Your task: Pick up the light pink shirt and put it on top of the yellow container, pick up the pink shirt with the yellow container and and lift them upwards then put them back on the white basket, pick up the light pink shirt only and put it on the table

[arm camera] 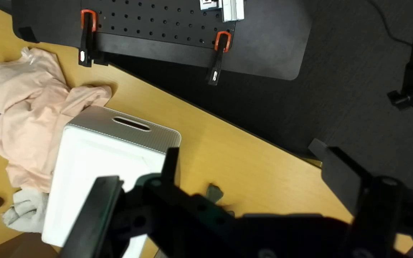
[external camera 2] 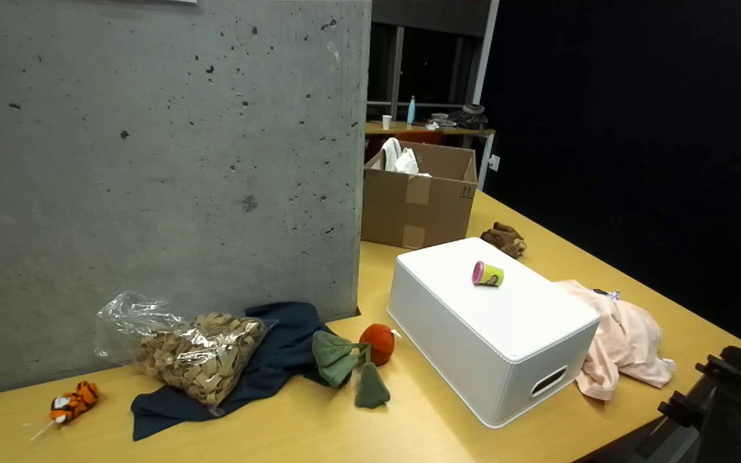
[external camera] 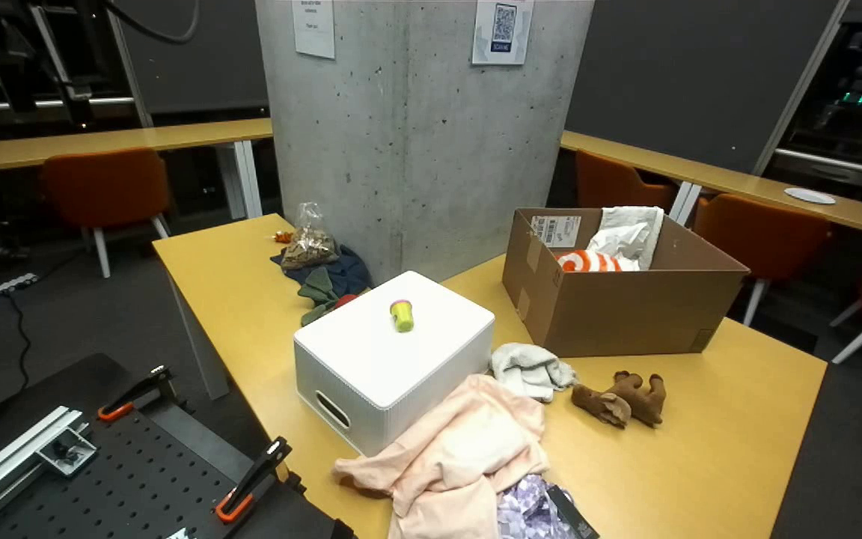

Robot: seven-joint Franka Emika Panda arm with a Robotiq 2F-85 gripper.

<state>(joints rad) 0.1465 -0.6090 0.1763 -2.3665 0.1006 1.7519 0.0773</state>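
Note:
A yellow container point(external camera: 402, 317) with a pink lid lies on its side on the flat top of the white basket point(external camera 2: 493, 328). Against the basket's side, the light pink shirt point(external camera: 468, 457) is crumpled on the table point(external camera: 708, 464); it shows in both exterior views and the wrist view. My gripper point(arm camera: 245, 147) stands wide open with nothing between its fingers, seen in exterior view 1 and the wrist view. It hangs above the table and its edge; one finger overlaps a corner of the basket in that picture. The yellow container is hidden in the wrist view.
A cardboard box point(external camera: 625, 311) holds white cloth. Nearby are a grey cloth point(external camera: 528, 370), a brown plush point(external camera: 625, 400) and a purple patterned cloth point(external camera: 532, 509). A bagged bundle point(external camera 2: 203, 354) rests on dark blue cloth point(external camera 2: 287, 360). Orange clamps point(arm camera: 222, 41) grip the black workbench.

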